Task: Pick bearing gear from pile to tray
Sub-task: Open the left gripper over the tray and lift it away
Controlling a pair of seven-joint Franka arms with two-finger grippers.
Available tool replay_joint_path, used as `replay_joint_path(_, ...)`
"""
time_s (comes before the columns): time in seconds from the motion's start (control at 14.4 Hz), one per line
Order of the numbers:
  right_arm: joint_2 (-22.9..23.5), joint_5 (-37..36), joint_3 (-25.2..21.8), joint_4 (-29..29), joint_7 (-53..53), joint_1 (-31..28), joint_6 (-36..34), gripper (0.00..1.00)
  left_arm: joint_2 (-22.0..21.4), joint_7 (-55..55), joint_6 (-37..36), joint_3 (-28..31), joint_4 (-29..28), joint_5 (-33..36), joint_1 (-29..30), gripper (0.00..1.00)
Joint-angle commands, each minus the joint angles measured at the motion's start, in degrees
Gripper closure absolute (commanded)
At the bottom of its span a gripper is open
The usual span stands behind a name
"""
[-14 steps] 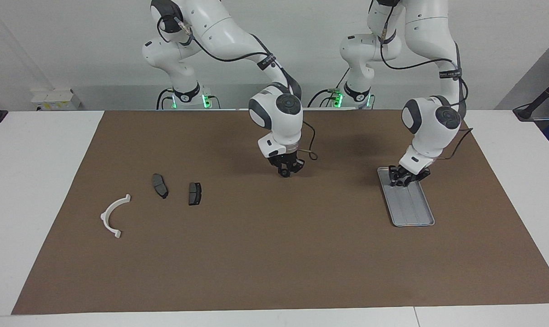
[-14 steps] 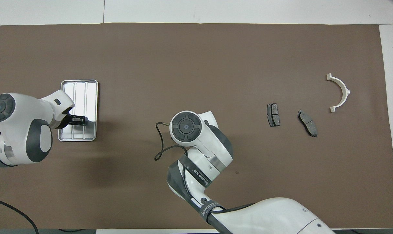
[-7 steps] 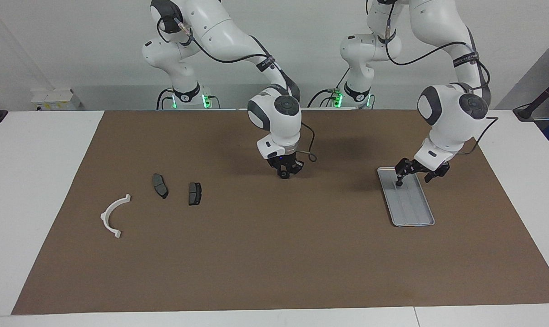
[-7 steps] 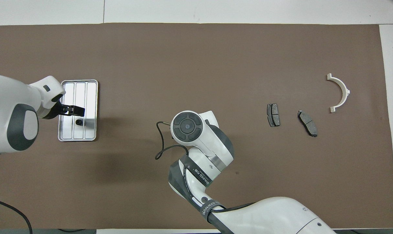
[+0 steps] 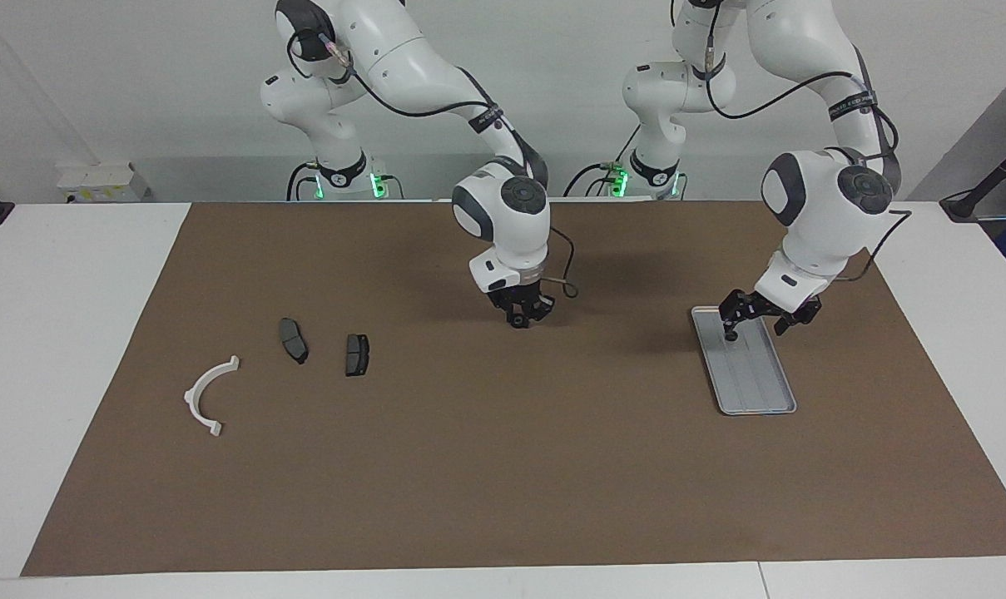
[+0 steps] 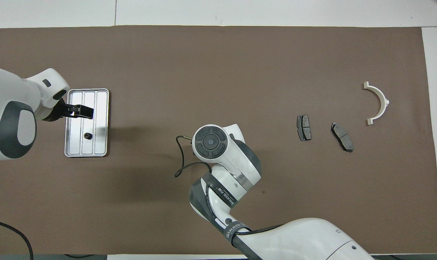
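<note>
over tray [image 5: 752, 387], left gripper [image 5: 755, 324] spread wide, empty; small black gear [image 6: 86, 135] lies in tray; right gripper [image 5: 521, 316] unclear

Bright, even light falls from above on both views. Soft-edged shadows lie on the brown mat [image 5: 503, 466] of the counter: one just under and beside the right pincer [image 5: 521, 314], another beside the left pincer [image 5: 752, 320], spreading from the tray [image 6: 102, 124] toward the middle. The tray's metal gives a white glare in the overhead view, strongest in the lane beside the left pincer [image 6: 81, 111]. Focus is sharp throughout; mat edges run straight, without visible bending.
</note>
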Motion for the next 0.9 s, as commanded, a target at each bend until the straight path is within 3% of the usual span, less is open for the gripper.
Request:
replay_joint_path(0.0,-0.29,-1.52,0.28,-0.43,3.74,-0.59,0.91,0.00,0.15,-2.57,1.21,0.63,0.02,-0.95,-1.73,0.00)
replay_joint_path(0.49,-0.72,-1.52,-0.07,7.29,4.99,-2.69,-7.08,0.00,0.24,-8.63,2.18,0.63,0.11,-0.86,-5.59,0.00)
replay_joint_path(0.83,-5.64,-1.61,0.10,8.45,1.22,-6.12,-11.48,0.00,0.24,-13.81,2.44,0.71,0.19,-0.43,-8.92,0.00)
